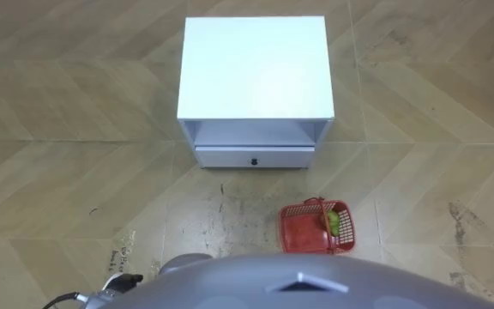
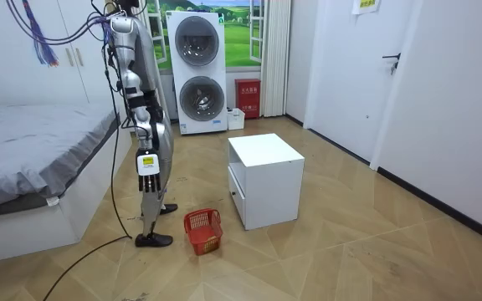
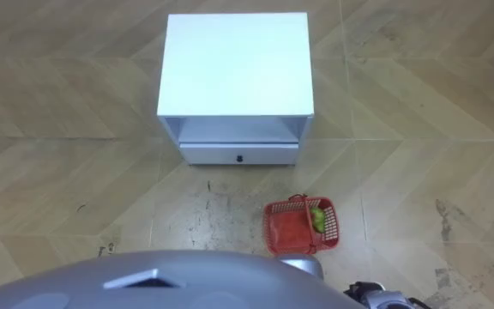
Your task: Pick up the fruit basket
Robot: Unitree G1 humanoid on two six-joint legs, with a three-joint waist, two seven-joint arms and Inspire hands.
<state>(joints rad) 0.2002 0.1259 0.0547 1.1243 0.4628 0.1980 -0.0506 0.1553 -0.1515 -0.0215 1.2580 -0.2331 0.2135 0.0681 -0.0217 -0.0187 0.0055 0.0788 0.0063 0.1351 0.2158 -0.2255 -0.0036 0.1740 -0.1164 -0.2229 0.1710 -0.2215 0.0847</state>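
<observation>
Room view: a red plastic fruit basket [image 2: 202,230] sits on the floor [image 2: 341,251] near our feet. Our right hand [image 2: 147,177] hangs beside us, and its grip is open.

We identify the fruit basket [image 1: 302,230] as a small red plastic unit with lattice walls and a red carrying handle. It stands upright, opening upward, on the wooden floor [image 1: 75,172]. It is located in front of the white cabinet [image 1: 254,64], offset toward the right of the cabinet front and clear of it, with no contact. We observe one green fruit [image 1: 334,223] inside, lying against the right-hand wall. The remaining interior shows bare red.
</observation>
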